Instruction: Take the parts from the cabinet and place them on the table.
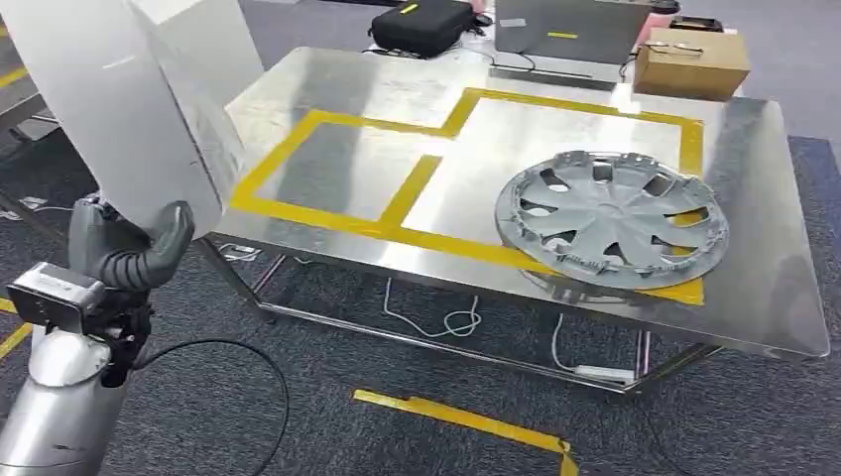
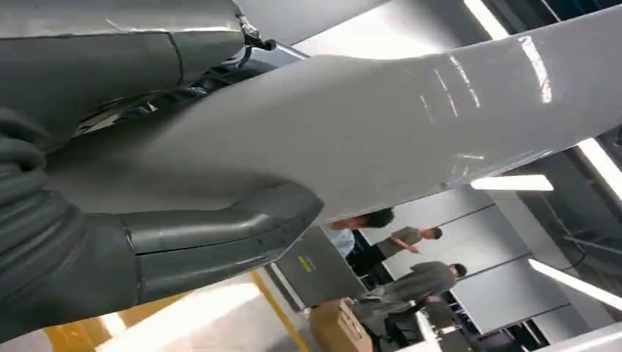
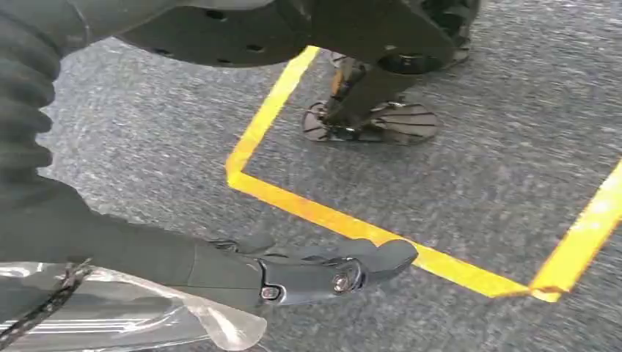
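- The pale grey panel (image 1: 139,89) held by the left robot hand (image 1: 124,248) runs off the top and left edges of the head view, so its full shape cannot be told.
- That panel hides the robot hand's fingers; only the thumb is plain.
- The worktop (image 1: 774,198) has its far edge covered by a black case (image 1: 421,25) and a cardboard box (image 1: 691,61).
- People (image 2: 411,286) in the left wrist view are small and blurred.
- The right robot hand (image 3: 308,271) partly overlaps clear plastic wrap (image 3: 132,315), cut off by the frame's edge.

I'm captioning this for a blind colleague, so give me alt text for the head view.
The robot's left hand holds a large pale grey panel beside a steel table. A grey wheel cover lies on the table, overlapping yellow tape rectangles. A cardboard box and black case sit at the far edge.
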Controlling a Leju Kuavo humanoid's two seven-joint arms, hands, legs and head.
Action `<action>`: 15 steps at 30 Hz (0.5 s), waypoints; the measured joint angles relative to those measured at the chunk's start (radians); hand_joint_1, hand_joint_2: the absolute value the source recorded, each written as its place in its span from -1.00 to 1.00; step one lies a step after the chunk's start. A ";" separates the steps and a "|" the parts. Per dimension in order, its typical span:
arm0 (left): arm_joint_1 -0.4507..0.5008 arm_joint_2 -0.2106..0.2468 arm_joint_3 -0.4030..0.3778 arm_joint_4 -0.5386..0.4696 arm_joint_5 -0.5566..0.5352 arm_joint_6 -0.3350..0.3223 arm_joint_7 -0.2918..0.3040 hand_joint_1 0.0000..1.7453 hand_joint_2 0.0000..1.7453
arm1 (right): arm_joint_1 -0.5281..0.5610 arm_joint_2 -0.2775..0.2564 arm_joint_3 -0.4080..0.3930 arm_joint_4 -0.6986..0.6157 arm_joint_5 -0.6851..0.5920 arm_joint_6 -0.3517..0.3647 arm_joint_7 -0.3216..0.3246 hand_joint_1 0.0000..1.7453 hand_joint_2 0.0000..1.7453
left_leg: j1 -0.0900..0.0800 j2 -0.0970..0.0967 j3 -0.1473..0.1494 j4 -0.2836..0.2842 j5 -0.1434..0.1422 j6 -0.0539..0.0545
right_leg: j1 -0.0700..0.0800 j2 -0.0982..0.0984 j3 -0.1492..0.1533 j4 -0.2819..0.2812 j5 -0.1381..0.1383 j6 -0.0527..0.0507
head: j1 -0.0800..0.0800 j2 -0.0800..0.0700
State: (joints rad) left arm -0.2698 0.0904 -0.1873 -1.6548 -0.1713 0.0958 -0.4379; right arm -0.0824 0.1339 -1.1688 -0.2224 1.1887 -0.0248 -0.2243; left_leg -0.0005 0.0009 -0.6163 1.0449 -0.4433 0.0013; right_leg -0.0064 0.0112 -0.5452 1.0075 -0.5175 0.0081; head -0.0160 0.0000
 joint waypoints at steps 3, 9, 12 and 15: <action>-0.002 0.000 -0.002 0.000 -0.003 -0.001 0.002 1.00 1.00 | 0.000 0.000 0.000 0.000 0.000 0.001 0.000 -1.00 1.00 | -0.002 -0.002 0.001 -0.016 -0.013 0.009 | -0.003 -0.003 -0.002 -0.008 0.001 0.014 | -0.001 0.000; -0.003 0.000 -0.002 0.000 -0.005 -0.002 0.002 1.00 1.00 | -0.002 0.000 0.000 0.000 0.001 0.001 0.000 -1.00 1.00 | 0.002 -0.003 0.005 -0.025 -0.011 0.013 | 0.000 -0.004 0.003 -0.009 -0.003 0.020 | 0.000 0.000; -0.011 -0.002 -0.005 0.005 -0.007 -0.013 0.007 1.00 1.00 | -0.003 0.000 0.000 0.000 0.003 0.001 0.000 -1.00 1.00 | 0.009 0.000 0.024 -0.037 -0.015 0.031 | -0.005 -0.006 -0.105 0.189 -0.095 0.032 | 0.004 0.000; -0.011 -0.003 -0.011 0.018 -0.010 -0.015 0.010 1.00 1.00 | 0.001 0.000 0.000 0.000 0.006 0.002 0.000 -1.00 1.00 | 0.009 -0.003 0.047 -0.036 -0.035 0.027 | -0.005 -0.006 -0.133 0.140 0.027 0.032 | 0.005 0.000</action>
State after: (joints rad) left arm -0.2809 0.0877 -0.1988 -1.6365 -0.1816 0.0805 -0.4280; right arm -0.0815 0.1343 -1.1685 -0.2228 1.1944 -0.0233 -0.2243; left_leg 0.0082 -0.0022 -0.5691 1.0094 -0.4783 0.0284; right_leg -0.0114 0.0049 -0.6785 1.1473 -0.4909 0.0402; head -0.0111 0.0000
